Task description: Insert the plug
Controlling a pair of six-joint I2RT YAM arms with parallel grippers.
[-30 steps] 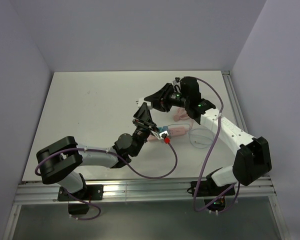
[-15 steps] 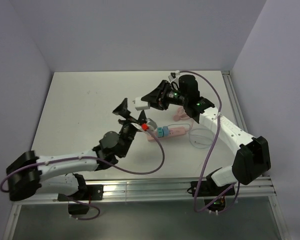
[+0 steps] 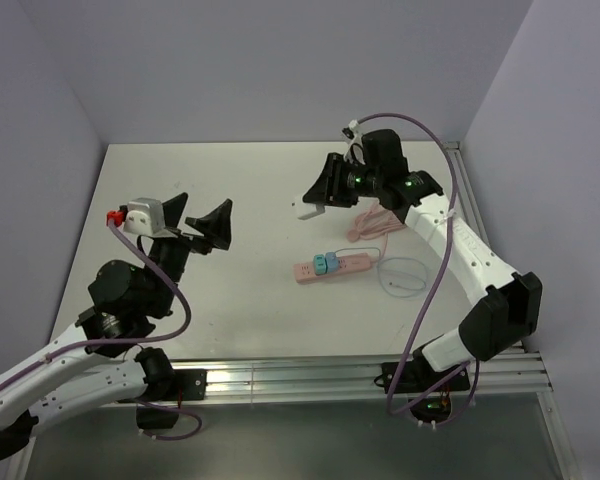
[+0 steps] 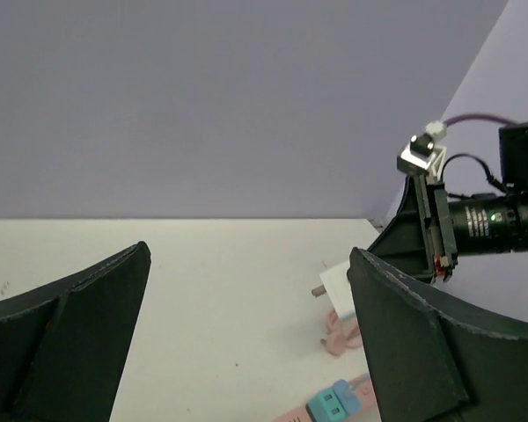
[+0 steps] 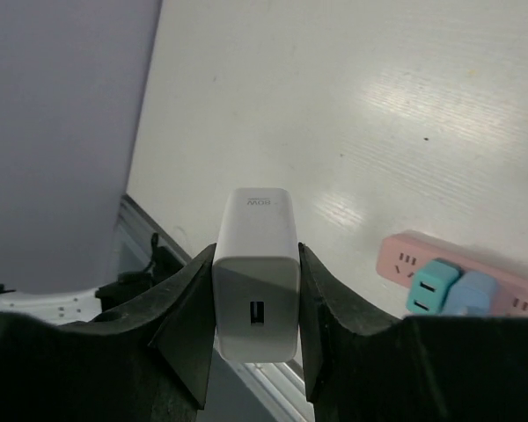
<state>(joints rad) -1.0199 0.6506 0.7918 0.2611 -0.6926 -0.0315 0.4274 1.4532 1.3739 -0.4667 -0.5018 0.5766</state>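
The teal plug (image 3: 321, 265) sits on the pink power strip (image 3: 355, 263) near its left end, beside a light-blue plug (image 3: 333, 261). In the right wrist view the teal plug (image 5: 431, 287) shows two slots on its face. My left gripper (image 3: 195, 220) is open and empty, raised well to the left of the strip. Between its fingers the teal plug (image 4: 327, 405) shows low in the left wrist view. My right gripper (image 3: 315, 195) hovers above and behind the strip, shut on a small white block (image 5: 255, 299).
A pink cable (image 3: 365, 225) is bundled behind the strip, and a thin pale cord (image 3: 400, 275) loops to its right. A metal rail (image 3: 470, 200) runs along the table's right edge and another along the front. Grey walls close in on three sides.
My left arm has pulled away from the strip to the far left and risen, its jaws opening wide. The right gripper, still holding the white block, has shifted slightly to the right.
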